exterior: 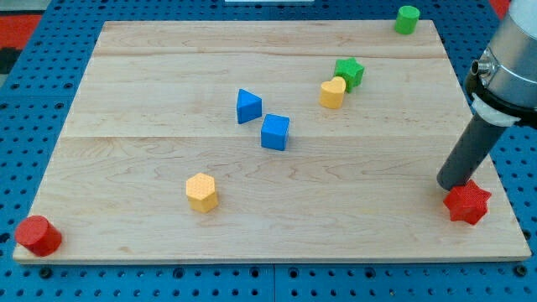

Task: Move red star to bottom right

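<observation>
Wooden surface (168, 101) on a blue pegboard, one arm present. Red star (467, 202): near the bottom right corner of the surface, close to the view's right edge. Dark rod, entering from the view's upper right; my tip (454, 185) sits on the surface just above and to the left of the red star, touching or all but touching it. The tool is a plain rod with no jaws, so nothing is clamped and no open or closed state applies. Blue triangular block (247, 106) and blue cube (274, 132): near the centre, just beside each other, the cube lower and to the right. Yellow hexagonal block (201, 192): lower left of centre, alone. Red cylinder (37, 235): bottom left corner, at the surface's edge. Yellow heart-like block (332, 92) and green star (349, 72): upper right of centre, touching or nearly so. Green cylinder (408, 18): top right corner.
</observation>
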`<action>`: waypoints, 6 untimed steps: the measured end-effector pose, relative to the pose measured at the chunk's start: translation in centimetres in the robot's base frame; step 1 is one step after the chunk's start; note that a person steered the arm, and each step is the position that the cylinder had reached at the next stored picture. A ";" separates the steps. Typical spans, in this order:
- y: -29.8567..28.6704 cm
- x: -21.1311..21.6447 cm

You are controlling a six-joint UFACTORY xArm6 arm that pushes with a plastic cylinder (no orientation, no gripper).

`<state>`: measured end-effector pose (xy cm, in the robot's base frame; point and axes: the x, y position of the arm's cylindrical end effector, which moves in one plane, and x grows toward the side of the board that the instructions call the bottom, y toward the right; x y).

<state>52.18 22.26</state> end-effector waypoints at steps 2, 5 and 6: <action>2.4 -2.6; 0.9 -0.3; -1.1 1.0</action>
